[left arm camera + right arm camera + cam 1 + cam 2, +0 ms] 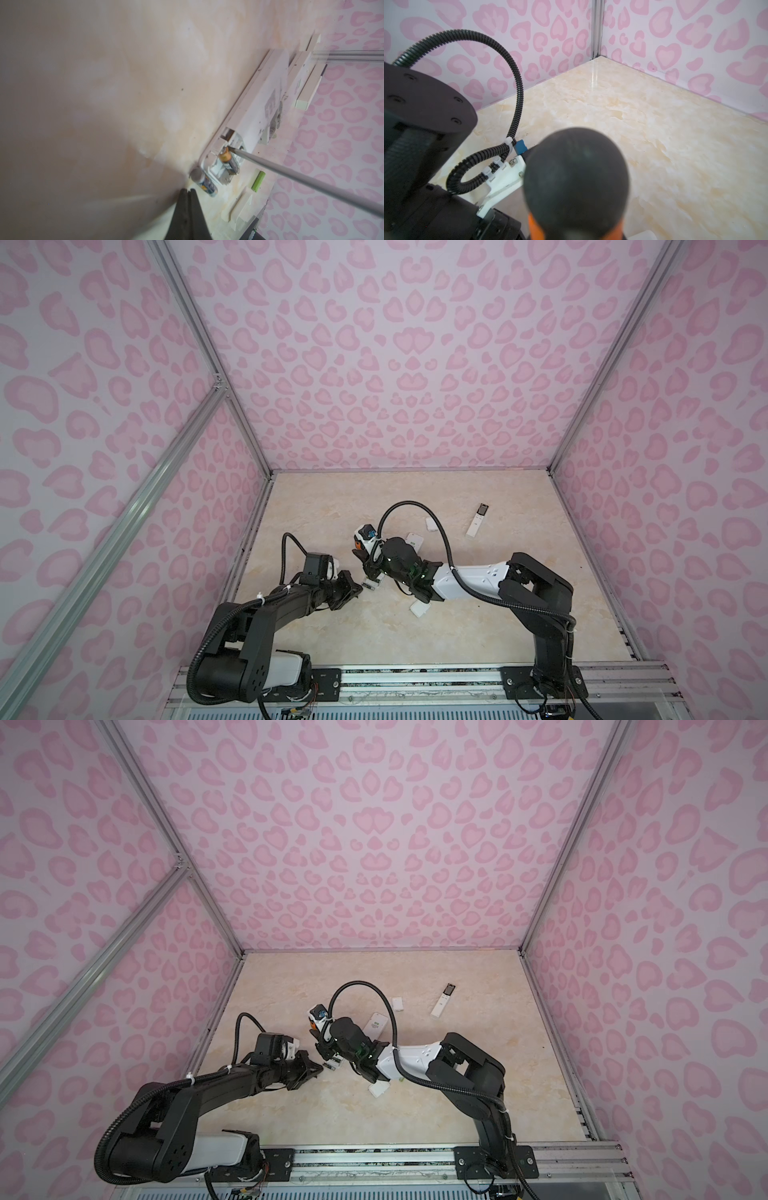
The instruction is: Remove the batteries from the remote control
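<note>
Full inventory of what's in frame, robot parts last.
remotes: three, white; open one, centre; one partly under the right arm; one far right.
batteries: at least three; dark, gold-orange end, in the open remote; dark, loose beside it; lime-green, loose nearby.
covers: two, white; one far side, one near the right arm.
screwdriver: one, orange handle, grey shaft; tip at the seated battery.
table: one, beige marble.
walls: pink heart print.
left pincer: shut, empty.
right pincer: shut on the screwdriver.

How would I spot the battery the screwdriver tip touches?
On the marble table, find the white remote that the screwdriver points into. The battery lies in its open bay, dark with a gold-orange end. The other dark battery and the lime-green battery lie loose outside.
</note>
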Robot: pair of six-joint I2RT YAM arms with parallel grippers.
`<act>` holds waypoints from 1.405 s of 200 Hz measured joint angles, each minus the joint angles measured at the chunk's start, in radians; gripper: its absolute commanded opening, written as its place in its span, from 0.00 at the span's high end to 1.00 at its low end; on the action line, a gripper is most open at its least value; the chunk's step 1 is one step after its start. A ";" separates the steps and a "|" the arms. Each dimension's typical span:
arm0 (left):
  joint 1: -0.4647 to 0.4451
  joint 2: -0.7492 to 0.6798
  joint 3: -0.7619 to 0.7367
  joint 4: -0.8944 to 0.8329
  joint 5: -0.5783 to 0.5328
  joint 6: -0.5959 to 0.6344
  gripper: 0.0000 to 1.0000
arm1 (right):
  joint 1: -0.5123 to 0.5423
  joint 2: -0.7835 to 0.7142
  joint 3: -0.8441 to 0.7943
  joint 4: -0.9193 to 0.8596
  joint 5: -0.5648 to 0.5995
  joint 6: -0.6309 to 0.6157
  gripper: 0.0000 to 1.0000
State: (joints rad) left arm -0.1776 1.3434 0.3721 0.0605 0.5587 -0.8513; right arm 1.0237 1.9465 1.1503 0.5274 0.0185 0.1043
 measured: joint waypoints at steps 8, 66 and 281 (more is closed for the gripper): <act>0.000 -0.012 -0.003 -0.005 -0.002 0.000 0.95 | 0.000 -0.001 0.002 -0.003 0.005 0.006 1.00; -0.067 -0.106 -0.051 -0.013 -0.028 -0.039 0.88 | -0.022 -0.001 0.011 -0.029 0.001 0.077 1.00; -0.100 0.035 0.014 0.037 -0.053 -0.064 0.93 | 0.019 0.019 0.036 -0.045 0.082 0.033 1.00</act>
State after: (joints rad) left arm -0.2779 1.3788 0.3866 0.0975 0.5053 -0.9150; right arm 1.0431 1.9652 1.1862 0.4820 0.1009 0.1375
